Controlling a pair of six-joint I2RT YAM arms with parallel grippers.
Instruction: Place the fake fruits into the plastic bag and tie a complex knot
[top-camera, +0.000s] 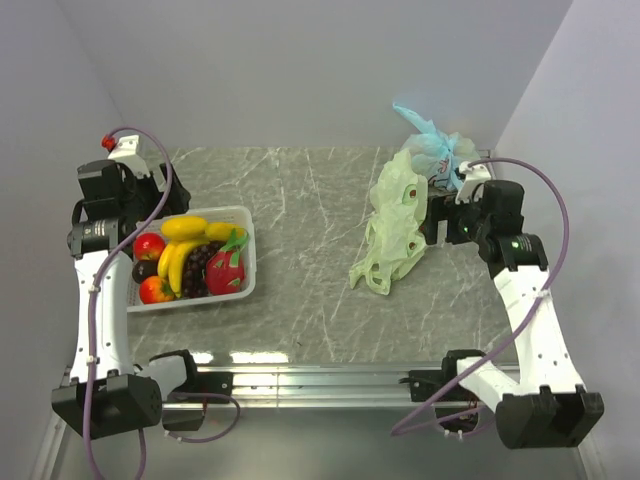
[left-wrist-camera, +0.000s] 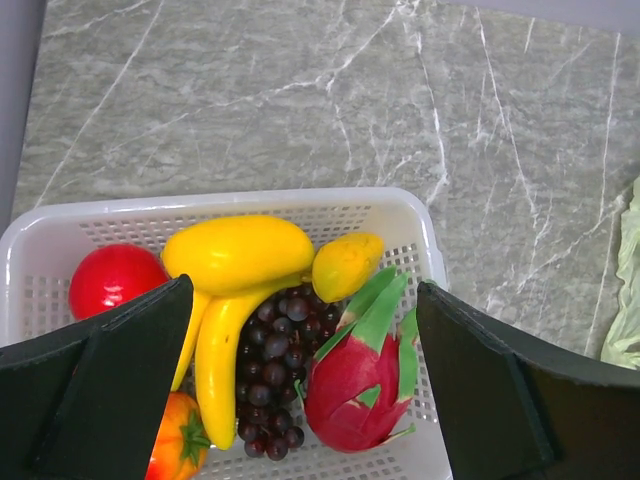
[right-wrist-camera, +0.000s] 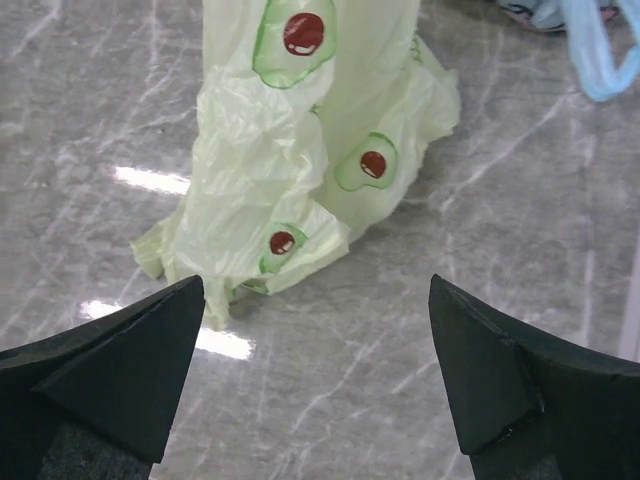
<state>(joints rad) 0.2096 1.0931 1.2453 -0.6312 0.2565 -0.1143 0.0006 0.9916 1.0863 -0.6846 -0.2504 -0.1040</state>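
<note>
The fake fruits lie in a white mesh basket (top-camera: 249, 250) at the left: yellow bananas (top-camera: 185, 228), a red apple (top-camera: 149, 246), dark grapes (top-camera: 197, 265) and a dragon fruit (top-camera: 226, 270). My left gripper (left-wrist-camera: 302, 290) hangs open above them, over the grapes (left-wrist-camera: 272, 370) and dragon fruit (left-wrist-camera: 355, 375), holding nothing. The plastic bag (top-camera: 395, 225) lies crumpled on the table at the right. My right gripper (right-wrist-camera: 315, 285) is open and empty, high up beside the bag's (right-wrist-camera: 290, 150) right edge. No knot of the green bag is in view.
A light blue tied bag (top-camera: 435, 145) sits at the far right corner behind the green bag; it also shows in the right wrist view (right-wrist-camera: 590, 50). Grey walls close in the left, back and right. Marbled tabletop (top-camera: 310, 220) lies between basket and bag.
</note>
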